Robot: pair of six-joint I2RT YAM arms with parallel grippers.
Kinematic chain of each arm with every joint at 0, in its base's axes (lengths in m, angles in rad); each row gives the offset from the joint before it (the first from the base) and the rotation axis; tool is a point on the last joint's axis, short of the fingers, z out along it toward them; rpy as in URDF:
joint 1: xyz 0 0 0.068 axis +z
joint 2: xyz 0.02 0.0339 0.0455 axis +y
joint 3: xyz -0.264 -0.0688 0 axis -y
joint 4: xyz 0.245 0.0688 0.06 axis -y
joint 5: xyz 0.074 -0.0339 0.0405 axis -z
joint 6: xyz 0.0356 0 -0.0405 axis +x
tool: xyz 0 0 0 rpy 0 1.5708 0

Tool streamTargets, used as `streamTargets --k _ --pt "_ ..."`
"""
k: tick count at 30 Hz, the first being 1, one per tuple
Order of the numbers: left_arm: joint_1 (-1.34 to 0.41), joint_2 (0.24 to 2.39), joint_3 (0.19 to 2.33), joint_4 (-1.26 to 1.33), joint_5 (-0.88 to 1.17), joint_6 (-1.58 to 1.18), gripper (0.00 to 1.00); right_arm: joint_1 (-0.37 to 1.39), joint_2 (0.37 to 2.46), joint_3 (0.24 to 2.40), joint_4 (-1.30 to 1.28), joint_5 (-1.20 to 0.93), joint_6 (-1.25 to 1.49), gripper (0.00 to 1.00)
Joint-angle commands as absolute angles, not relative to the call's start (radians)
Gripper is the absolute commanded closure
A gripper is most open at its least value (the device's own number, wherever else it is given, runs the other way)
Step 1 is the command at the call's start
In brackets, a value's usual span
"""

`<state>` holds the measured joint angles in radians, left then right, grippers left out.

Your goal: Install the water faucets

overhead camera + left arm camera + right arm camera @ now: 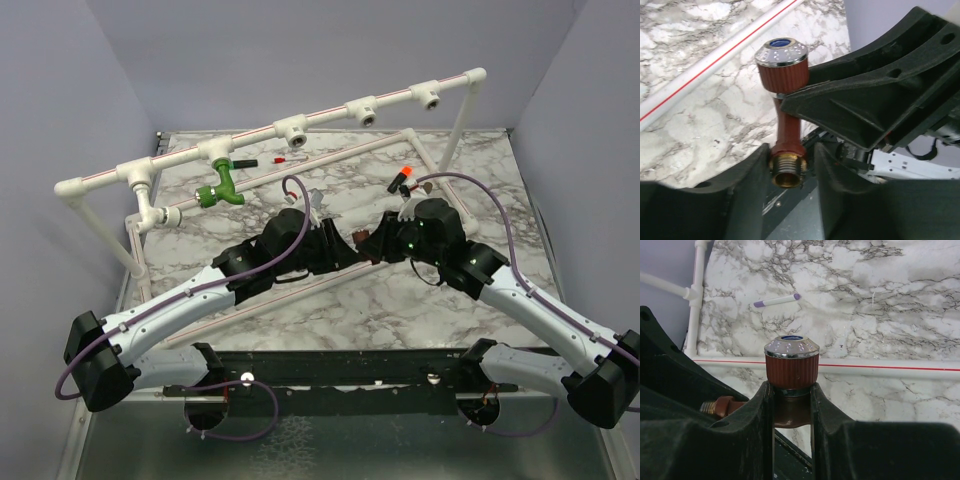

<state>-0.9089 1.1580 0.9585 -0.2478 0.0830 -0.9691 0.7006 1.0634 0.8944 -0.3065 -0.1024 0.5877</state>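
Observation:
The dark reddish-brown faucet (356,241) hangs in mid-air between my two grippers over the middle of the table. My right gripper (791,392) is shut on its body just under the ribbed, chrome-topped cap (791,360). My left gripper (790,155) stands open around its brass threaded end (787,172); the left finger touches it and a small gap shows at the right finger. The green faucet (218,189) hangs under a tee of the white pipe rail (330,110) at the left. I do not make out the white faucet.
The white pipe frame stands across the back, with open tees (292,128) along its top rail. A lower pipe (340,155) with a red stripe runs behind the grippers. A small orange-and-black cylinder (403,176) and small loose parts (285,158) lie on the marble table.

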Motion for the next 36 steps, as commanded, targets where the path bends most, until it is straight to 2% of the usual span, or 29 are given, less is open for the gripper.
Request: streamTargets --k 1,3,5,9,10,15,22,27,36 --pt "-0.901 1.16 0.944 -0.231 0.102 -0.974 0.73 0.71 1.043 0.917 -0.272 -0.11 0.598 1.0" --pt "-0.898 1.162 0.943 -0.231 0.104 -0.976 0.91 0.712 1.041 0.918 -0.275 -0.108 0.598 0.99" --pt "-0.894 1.166 0.943 -0.231 0.111 -0.98 1.0 0.713 1.037 0.915 -0.275 -0.106 0.598 1.0" --pt "-0.888 1.161 0.94 -0.225 0.11 -0.987 1.0 0.716 1.028 0.913 -0.278 -0.107 0.597 0.99" --pt "-0.886 1.157 0.94 -0.224 0.11 -0.987 1.0 0.715 1.025 0.913 -0.279 -0.106 0.597 0.95" --pt "-0.874 1.128 0.937 -0.222 0.1 -0.989 1.0 0.716 1.01 0.908 -0.285 -0.107 0.596 0.65" --pt "-0.854 1.074 0.908 -0.219 0.098 -0.982 1.0 0.715 0.974 0.911 -0.313 -0.098 0.586 0.32" --pt "-0.847 1.021 0.887 -0.227 0.116 -0.964 1.0 0.715 0.947 0.939 -0.344 -0.146 0.523 0.25" --pt "-0.845 0.912 0.884 -0.245 0.182 -0.872 1.0 0.715 0.914 1.027 -0.427 -0.296 0.407 0.25"
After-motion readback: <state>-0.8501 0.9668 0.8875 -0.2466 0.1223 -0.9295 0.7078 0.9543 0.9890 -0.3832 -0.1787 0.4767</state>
